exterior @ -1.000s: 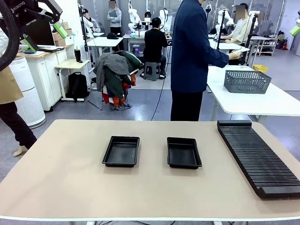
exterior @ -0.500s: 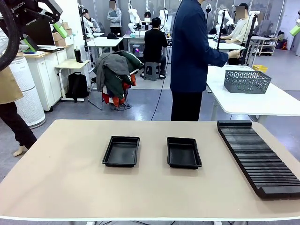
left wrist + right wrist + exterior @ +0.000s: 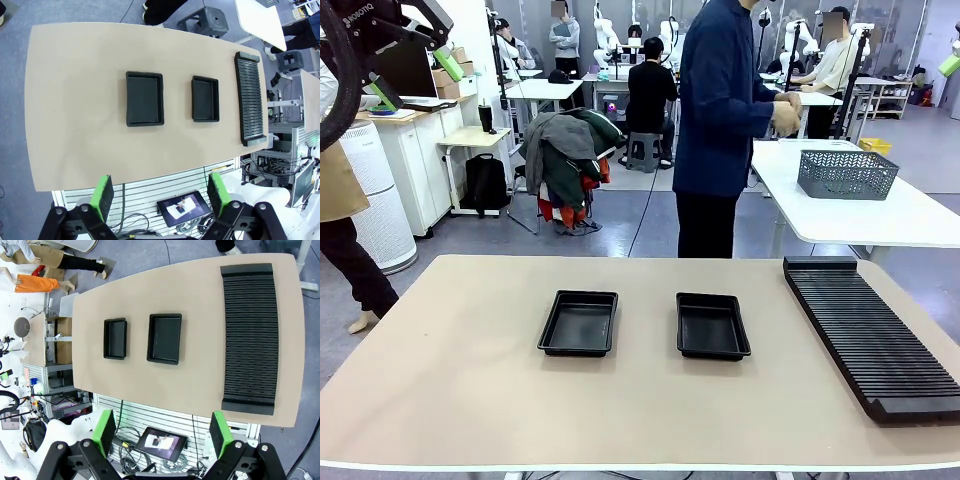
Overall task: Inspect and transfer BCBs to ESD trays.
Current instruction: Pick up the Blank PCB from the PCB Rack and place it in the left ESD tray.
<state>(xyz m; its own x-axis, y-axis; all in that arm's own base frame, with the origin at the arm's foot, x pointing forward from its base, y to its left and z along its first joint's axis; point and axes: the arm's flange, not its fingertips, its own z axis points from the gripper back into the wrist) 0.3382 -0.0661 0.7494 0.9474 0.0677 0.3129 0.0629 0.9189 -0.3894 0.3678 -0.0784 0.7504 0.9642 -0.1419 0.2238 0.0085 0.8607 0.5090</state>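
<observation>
Front view, table [image 3: 450,400]: a wide beige top is seen, and the task's trays are laid on it.
Person [image 3: 715,110]: placed beyond the far edge at 12 o'clock, with the side turned to the table. The hands [image 3: 785,112] are held together at the chest; whether something is held in them cannot be told.
Slotted rack [image 3: 880,350]: a long black ribbed piece is laid along the 3 o'clock side of the table, well apart from the trays.
ESD trays: the left tray [image 3: 579,323] and the right tray [image 3: 712,326] are set near the middle of the table. The right one is at 3 o'clock of the left one, near but not touching. Both floors are bare.
Left gripper [image 3: 160,180]: it is held high above the table and pointed down at it. The fingers are spread wide and nothing is held between them.
Right gripper [image 3: 162,415]: it is also held high and pointed down. The fingers are spread wide and nothing is held.
BCBs: no board is laid in either tray, and where the boards wait cannot be told.
Handling, as judged: a board is expected to be light, thin, stiff and smooth. It is easily scratched, and it can be harmed if it is bent or pressed on its face.
Hold, as judged: a board should be taken by two opposite edges, near the middle of its length. Only a light squeeze should be used, and it should be lowered flat onto a tray floor.
</observation>
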